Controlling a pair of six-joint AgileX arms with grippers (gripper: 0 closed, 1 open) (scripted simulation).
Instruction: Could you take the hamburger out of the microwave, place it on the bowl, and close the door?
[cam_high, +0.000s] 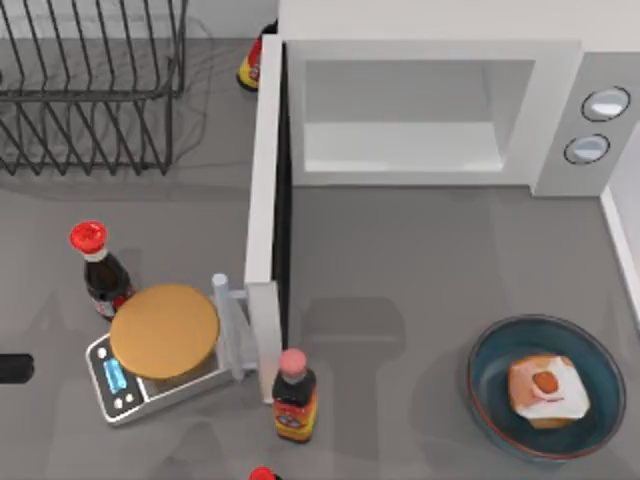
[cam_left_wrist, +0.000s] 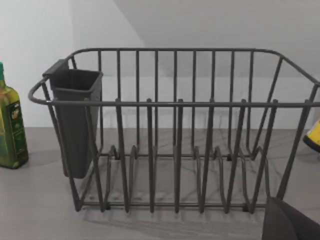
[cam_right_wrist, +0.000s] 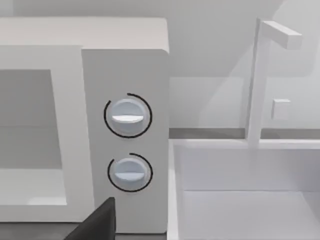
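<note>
1. Hamburger (cam_high: 546, 388) lies inside the bowl (cam_high: 487, 352) at the table's front right; that step looks complete.
2. Microwave (cam_high: 600, 60) stands at the rear with its cavity empty; the door (cam_high: 263, 160) is swung fully open toward the front, its handle (cam_high: 228, 322) just beside the scale (cam_high: 150, 372).
3. Step in hand, by judgement: closing the door.
4. Left arm sits at the table's far left edge, facing the dish rack (cam_left_wrist: 175, 135); right arm sits off to the right, facing the knobs (cam_right_wrist: 127, 116). Whether either gripper is spread or pressed together cannot be told.
5. Next move calls for an arm to reach the door's outer face and push it round to the cavity, avoiding the sauce bottle (cam_high: 293, 395) beside its edge.
</note>
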